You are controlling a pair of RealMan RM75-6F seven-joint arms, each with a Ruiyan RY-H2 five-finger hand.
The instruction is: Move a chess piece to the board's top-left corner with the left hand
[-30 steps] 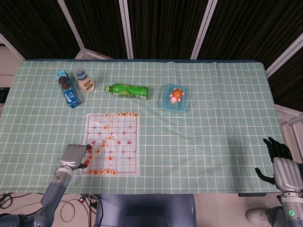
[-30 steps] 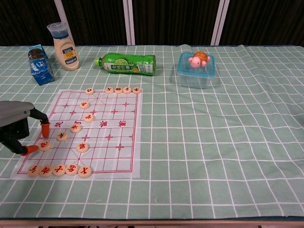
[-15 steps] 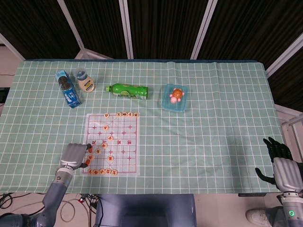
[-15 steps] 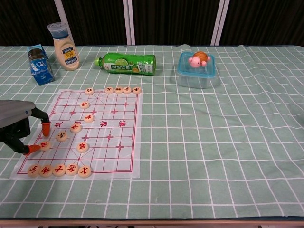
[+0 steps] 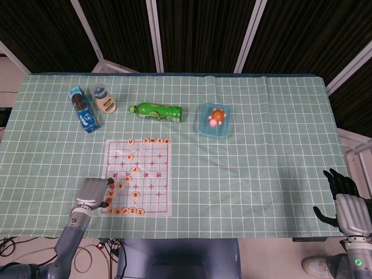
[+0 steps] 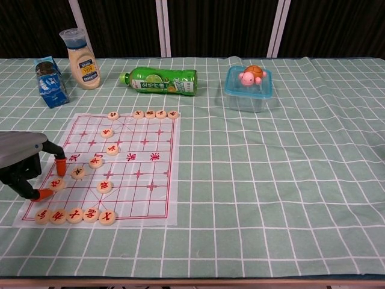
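At the chessboard's (image 6: 120,165) left edge, near its lower corner, the left hand (image 6: 21,164) brackets a chess piece (image 6: 57,184) between two orange-tipped fingers (image 6: 60,167); actual contact cannot be confirmed. The piece carries an unreadable red character. The right hand (image 5: 343,203) hangs far right of the chessboard, fingers spread, holding nothing.

The left hand (image 6: 24,165) sits at the board's (image 6: 135,198) left edge, one orange fingertip (image 6: 44,194) touching a chess piece (image 6: 57,184); another fingertip is just behind it.
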